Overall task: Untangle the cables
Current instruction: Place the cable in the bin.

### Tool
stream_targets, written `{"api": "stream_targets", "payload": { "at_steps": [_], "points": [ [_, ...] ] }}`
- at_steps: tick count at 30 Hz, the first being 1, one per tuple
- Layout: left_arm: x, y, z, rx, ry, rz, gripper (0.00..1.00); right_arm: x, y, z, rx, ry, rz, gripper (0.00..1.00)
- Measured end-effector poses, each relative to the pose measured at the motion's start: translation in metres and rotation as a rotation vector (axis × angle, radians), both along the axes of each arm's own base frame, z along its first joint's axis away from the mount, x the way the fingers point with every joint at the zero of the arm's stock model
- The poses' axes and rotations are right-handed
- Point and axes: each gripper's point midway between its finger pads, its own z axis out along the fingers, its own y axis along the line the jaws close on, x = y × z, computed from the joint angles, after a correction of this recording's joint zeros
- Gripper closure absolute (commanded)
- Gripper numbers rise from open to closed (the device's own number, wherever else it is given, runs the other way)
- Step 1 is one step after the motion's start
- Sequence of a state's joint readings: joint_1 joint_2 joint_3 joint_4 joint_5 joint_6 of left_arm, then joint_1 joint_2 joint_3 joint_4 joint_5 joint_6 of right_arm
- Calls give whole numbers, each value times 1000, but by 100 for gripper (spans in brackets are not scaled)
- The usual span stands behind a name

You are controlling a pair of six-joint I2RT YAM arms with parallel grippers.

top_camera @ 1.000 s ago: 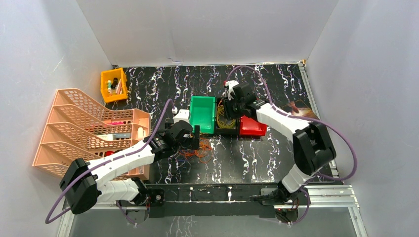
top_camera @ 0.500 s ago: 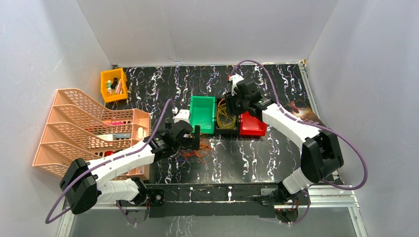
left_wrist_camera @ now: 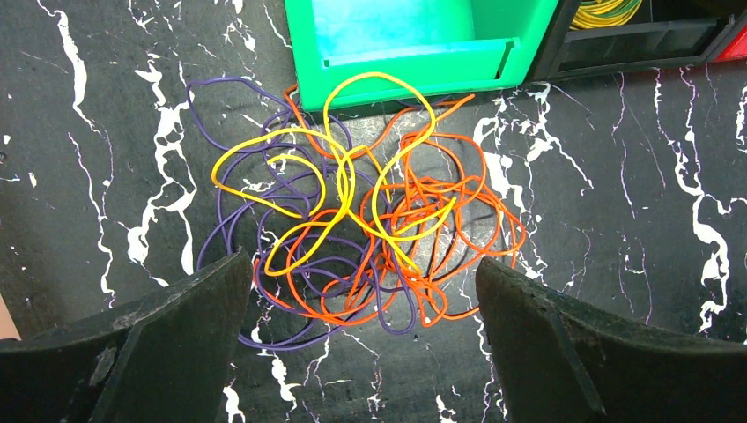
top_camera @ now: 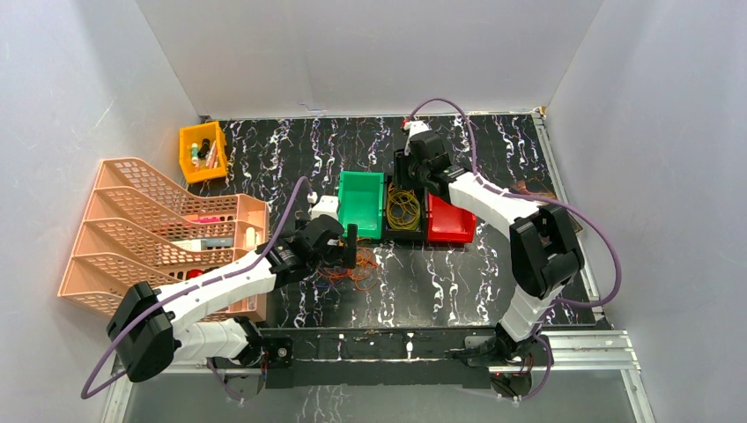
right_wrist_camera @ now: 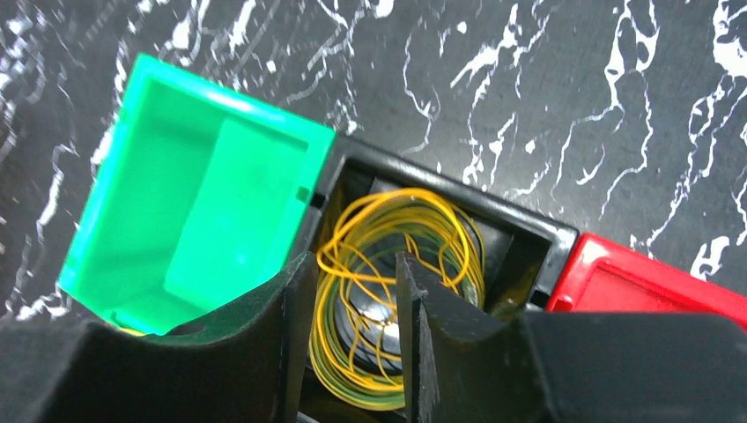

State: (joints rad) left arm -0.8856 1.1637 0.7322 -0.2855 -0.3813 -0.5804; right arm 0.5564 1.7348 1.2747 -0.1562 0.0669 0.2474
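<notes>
tangle (left_wrist_camera: 352,229) of yellow, orange and purple cables lies loose on the worktop (left_wrist_camera: 617,220), its top loop reaching the front of the green bin (left_wrist_camera: 405,66) at 12 o'clock. the left end effector (left_wrist_camera: 361,278) hangs over it fully released, 1 finger at 8 and 1 at 4 o'clock of the heap, likely placed to straddle a strand and pick it out. the right end effector (right_wrist_camera: 352,300) sits over the black bin (right_wrist_camera: 493,220), jaws partly apart, gripping nothing visible. a sorted yellow coil (right_wrist_camera: 432,207) rests inside, with the red bin (right_wrist_camera: 634,282) at 3 o'clock.
</notes>
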Motion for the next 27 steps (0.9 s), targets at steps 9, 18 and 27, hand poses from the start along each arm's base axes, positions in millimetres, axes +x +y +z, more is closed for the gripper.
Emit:
{"api": "stream_targets", "payload": {
  "at_steps": [9,18,27],
  "points": [
    [0,1,0,3,2,0,2,24,17,10,153,-47,-97,55],
    [-1,1,-1,0,6,5,2,26,9,-35,102,37,-165,61],
    [-1,0,-1,-2,8,3,2,22,-8,-53,42,43,-220,75]
  ]
}}
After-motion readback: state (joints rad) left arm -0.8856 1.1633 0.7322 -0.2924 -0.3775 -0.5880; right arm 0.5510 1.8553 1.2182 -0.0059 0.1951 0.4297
